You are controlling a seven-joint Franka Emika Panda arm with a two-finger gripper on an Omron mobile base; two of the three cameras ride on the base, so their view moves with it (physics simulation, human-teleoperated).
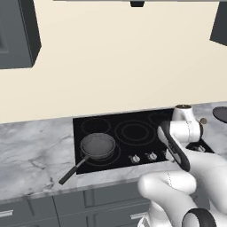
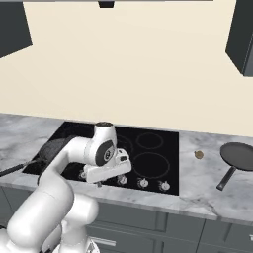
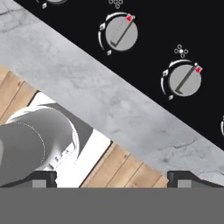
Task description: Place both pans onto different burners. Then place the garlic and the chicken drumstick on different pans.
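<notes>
The deep pan [image 1: 98,145] already sits on the front left burner [image 1: 101,153] of the cooktop [image 2: 148,129], its handle sticking out over the desk [image 1: 31,150] toward the front edge. The shallow pan [image 2: 238,154] lies on the desk well to the right of the cooktop, handle pointing toward the front. A small brown piece [image 2: 198,154], likely the drumstick, rests on the desk between the cooktop and that pan. The garlic cannot be made out.

The gripper [image 3: 112,177] hangs over the front strip of the cooktop, looking down at two knobs [image 3: 121,33] and the desk's front edge. Its jaws are spread wide with nothing between them.

The step in hand appears to be fetching the shallow pan. To do it well, the arm should swing right, come down over the handle [image 2: 226,179] and pinch it across its thin width, near the bowl so the pan tips less. It should then be lifted well above the brown piece and set on a right-hand burner [image 2: 148,165], apart from the deep pan.

The handle's end lies well back from the desk's front edge, so there is ample margin there. The room above the cooktop is open for carrying.
</notes>
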